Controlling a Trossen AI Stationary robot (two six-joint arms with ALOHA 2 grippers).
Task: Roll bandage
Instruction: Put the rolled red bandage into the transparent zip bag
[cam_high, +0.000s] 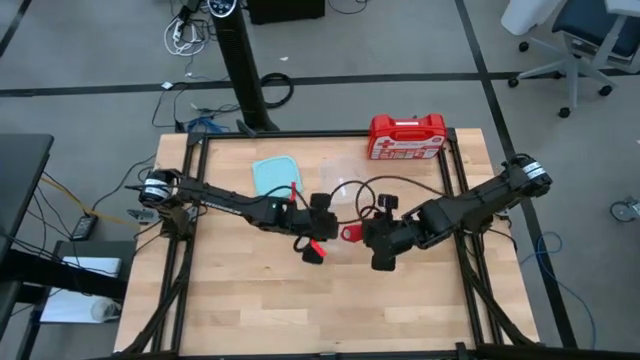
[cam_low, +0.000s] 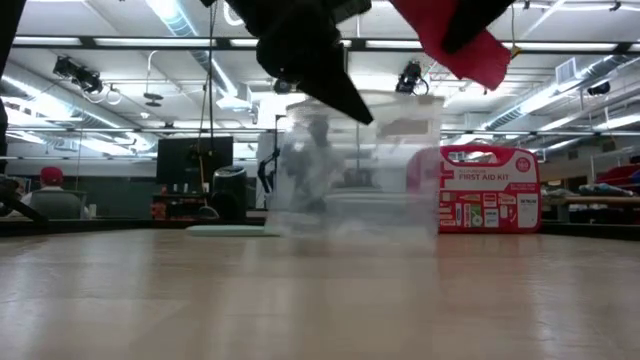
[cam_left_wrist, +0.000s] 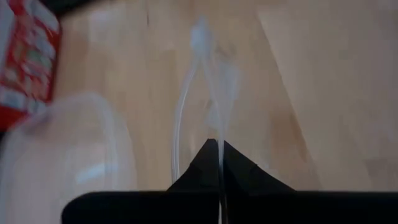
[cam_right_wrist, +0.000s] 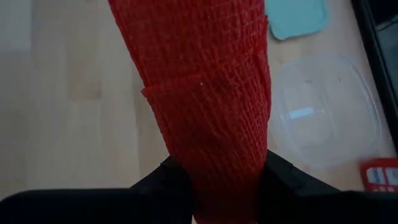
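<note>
The red bandage (cam_right_wrist: 205, 81) is a band of woven cloth wound over itself, and my right gripper (cam_right_wrist: 217, 171) is shut on it above the middle of the table. In the high view the bandage (cam_high: 350, 232) shows at the tip of my right gripper (cam_high: 363, 232). In the low view it (cam_low: 450, 35) hangs high above the tabletop. My left gripper (cam_left_wrist: 219, 155) is shut on a thin, clear plastic wrapper. It hovers just left of the bandage (cam_high: 318, 238). My right gripper pinches the bandage's near end (cam_right_wrist: 214, 155) between its two fingers (cam_right_wrist: 165, 177), and the cloth fills the gap between them. Several layers overlap, with one edge (cam_right_wrist: 186, 84) running across the band. The fingers slant down. The bandage reaches out beyond them, lifted clear of the table.
A clear plastic container (cam_right_wrist: 323, 112) stands on the table just beyond the grippers, and its pale blue lid (cam_high: 275, 175) lies to its left. The red first-aid case (cam_high: 405, 137) stands at the far edge. Bare wood lies toward the near edge (cam_high: 330, 310).
</note>
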